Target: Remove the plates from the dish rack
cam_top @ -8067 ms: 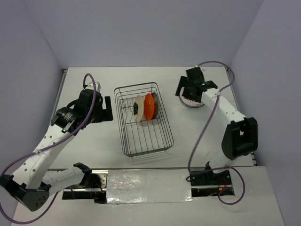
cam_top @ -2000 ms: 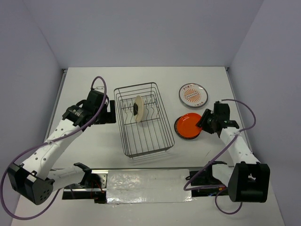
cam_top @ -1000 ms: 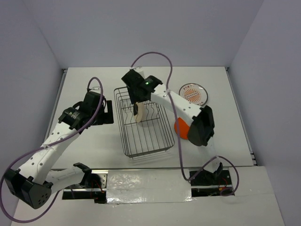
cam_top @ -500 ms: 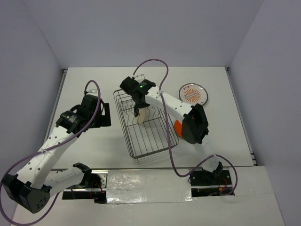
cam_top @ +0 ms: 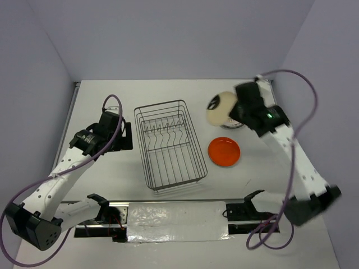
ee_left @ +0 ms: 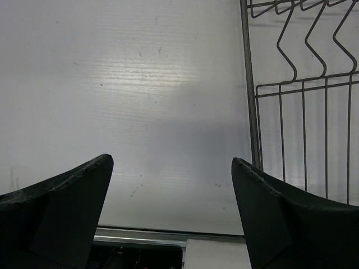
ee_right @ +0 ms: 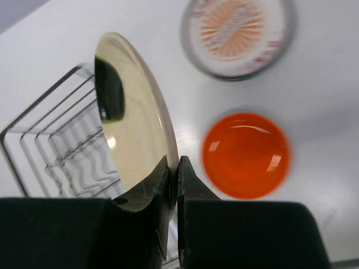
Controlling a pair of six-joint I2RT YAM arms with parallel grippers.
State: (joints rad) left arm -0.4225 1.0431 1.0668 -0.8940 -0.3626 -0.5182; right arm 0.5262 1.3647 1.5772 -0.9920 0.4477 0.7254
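Note:
The dish rack (cam_top: pixel 168 143), a dark wire basket, stands mid-table with no plate in it; its corner shows in the right wrist view (ee_right: pixel 53 151). My right gripper (cam_top: pixel 232 108) is shut on the rim of a cream plate with a dark brown patch (cam_top: pixel 220 108), held on edge in the air right of the rack. The right wrist view shows that plate (ee_right: pixel 137 134) pinched between my right gripper (ee_right: pixel 174 168) jaws. A solid orange plate (cam_top: pixel 224 152) and a sunburst plate (ee_right: pixel 238 36) lie flat on the table. My left gripper (cam_top: pixel 127 135) hangs open just left of the rack.
In the left wrist view, the rack's left wall and zigzag prongs (ee_left: pixel 291 84) run along the right side, with bare white table (ee_left: pixel 140 101) between the open left fingers (ee_left: pixel 61 207). Lavender walls close in the table on three sides.
My right arm has lifted the cream plate out of the rack and swung it right, over the sunburst plate. The rack has settled back straight. The left arm has barely moved.

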